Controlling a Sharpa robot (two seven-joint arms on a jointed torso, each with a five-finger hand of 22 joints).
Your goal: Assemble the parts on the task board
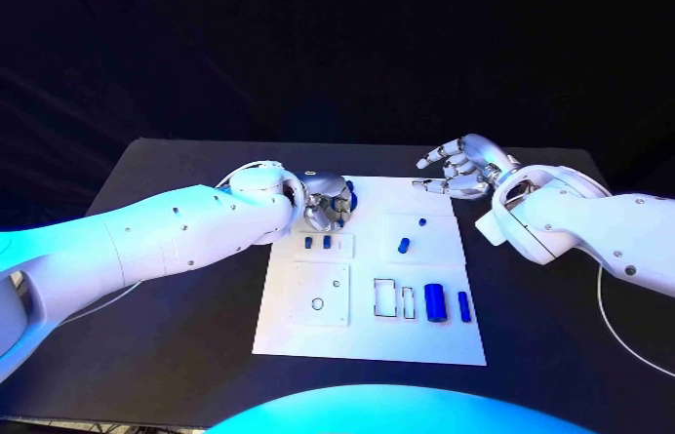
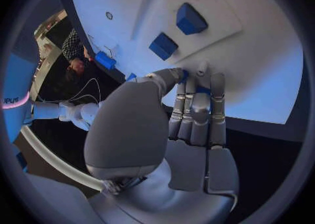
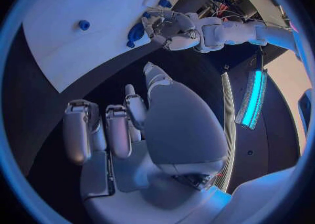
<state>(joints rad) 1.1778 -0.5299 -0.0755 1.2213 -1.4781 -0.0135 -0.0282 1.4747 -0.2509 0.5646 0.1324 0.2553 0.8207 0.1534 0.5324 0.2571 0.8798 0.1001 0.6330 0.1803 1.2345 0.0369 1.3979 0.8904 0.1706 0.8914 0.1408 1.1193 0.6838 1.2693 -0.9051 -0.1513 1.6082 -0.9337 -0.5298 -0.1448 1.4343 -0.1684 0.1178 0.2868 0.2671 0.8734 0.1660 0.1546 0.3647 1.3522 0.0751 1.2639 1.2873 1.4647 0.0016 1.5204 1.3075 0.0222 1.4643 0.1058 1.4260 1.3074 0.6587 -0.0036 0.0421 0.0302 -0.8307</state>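
**A:** Black table (image 1: 169, 346), dark cloth behind it, and the white task board (image 1: 369, 341) lying flat in the middle. What does the head view give you?

**B:** The whole layout. The left hand (image 1: 327, 203) sits over the board's far left corner, fingers curled down. The right hand (image 1: 460, 168) hovers past the far right corner, off the plate, fingers loosely bent and apart with nothing in them.

**A:** And the blue parts?

**B:** Two small blocks (image 1: 318, 242) side by side in a raised panel just near of the left hand, two small pieces (image 1: 405, 245) in the middle right panel, and a thick cylinder (image 1: 435, 302) next to a thin bar (image 1: 463, 306) by the near right edge, beside two outlined slots.

**A:** The left wrist view adds something: the fingertips (image 2: 197, 72) are above the board's surface around a blue piece (image 2: 202, 89) tucked between them. Whether it is truly pinched or only touched, I cannot tell.

**B:** The right wrist view shows the same spot from across the table: a dark blue part (image 3: 136, 33) just beside the left hand's curled fingers, at the board's edge. Its own fingers stand apart over black table, well clear of the plate.
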